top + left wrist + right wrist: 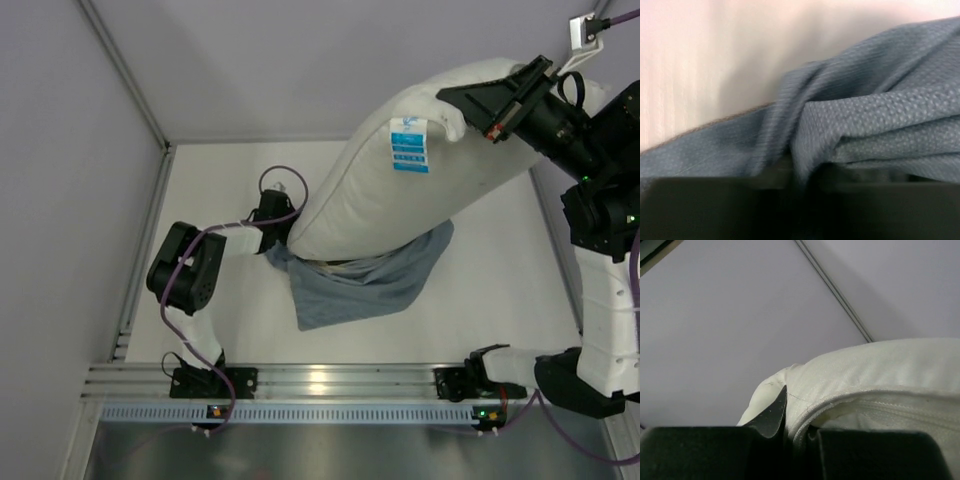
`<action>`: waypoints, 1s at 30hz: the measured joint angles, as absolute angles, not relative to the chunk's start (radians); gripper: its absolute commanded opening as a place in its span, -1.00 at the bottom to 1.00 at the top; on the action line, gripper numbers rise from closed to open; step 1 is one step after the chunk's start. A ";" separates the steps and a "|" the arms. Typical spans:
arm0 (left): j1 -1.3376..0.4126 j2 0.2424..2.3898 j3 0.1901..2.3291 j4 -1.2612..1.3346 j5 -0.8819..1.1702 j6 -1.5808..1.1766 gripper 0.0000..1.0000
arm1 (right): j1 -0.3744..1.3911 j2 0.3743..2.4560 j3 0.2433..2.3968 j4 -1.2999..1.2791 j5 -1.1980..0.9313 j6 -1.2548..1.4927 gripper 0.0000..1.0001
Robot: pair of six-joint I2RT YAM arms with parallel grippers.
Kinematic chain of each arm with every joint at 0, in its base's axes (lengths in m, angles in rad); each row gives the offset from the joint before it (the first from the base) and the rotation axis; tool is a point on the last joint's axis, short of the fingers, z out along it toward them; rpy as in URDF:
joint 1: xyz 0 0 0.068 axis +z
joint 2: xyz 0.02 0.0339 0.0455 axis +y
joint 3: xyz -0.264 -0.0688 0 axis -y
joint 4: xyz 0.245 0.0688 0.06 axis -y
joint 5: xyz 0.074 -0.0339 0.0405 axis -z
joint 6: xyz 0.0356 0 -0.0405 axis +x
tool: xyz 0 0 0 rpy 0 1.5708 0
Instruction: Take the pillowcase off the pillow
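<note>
Looking down from the top external view first: right end effector [455,108] clamped on the high far-right corner of the pillow [390,190], held well above the surface [225,175]. Long axis slanting from that corner down and leftward, with a blue-and-white label [410,146] showing on the upper face. Low end resting in the crumpled pillowcase [360,285], which lies in a heap on the surface beneath and spills toward the near edge and the right. Left end effector [278,232] low at the heap's left edge, touching the cloth and half hidden under the pillow's low end, so clearly the nearer arm to the pillowcase.

Turning to the left wrist view: folds of blue-grey pillowcase [880,110] filling the right and lower part, pale surface [700,65] behind. Cloth running down into the dark, blurred left end effector [800,175]; cannot tell whether clamped on it or let go.

Turning to the right wrist view: right end effector [797,432] closed on the stitched seam at the pillow [880,370] corner, plain wall [740,315] behind.

Judging from all this, separation lies along the slant: pillow up and to the right, pillowcase pinned low on the left.
</note>
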State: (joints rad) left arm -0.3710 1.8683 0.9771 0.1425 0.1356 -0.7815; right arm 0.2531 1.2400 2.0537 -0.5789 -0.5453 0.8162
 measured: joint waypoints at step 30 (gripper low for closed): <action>-0.295 1.848 1.048 -0.075 0.075 -0.783 -1.00 | 0.113 1.439 2.270 -0.205 -0.573 0.945 -1.00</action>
State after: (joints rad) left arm -0.2951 1.8484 1.0485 -0.0746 0.0746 -0.7830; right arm 0.1135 1.4391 2.2704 -0.2050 -0.5732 0.9455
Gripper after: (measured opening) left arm 0.018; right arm 0.046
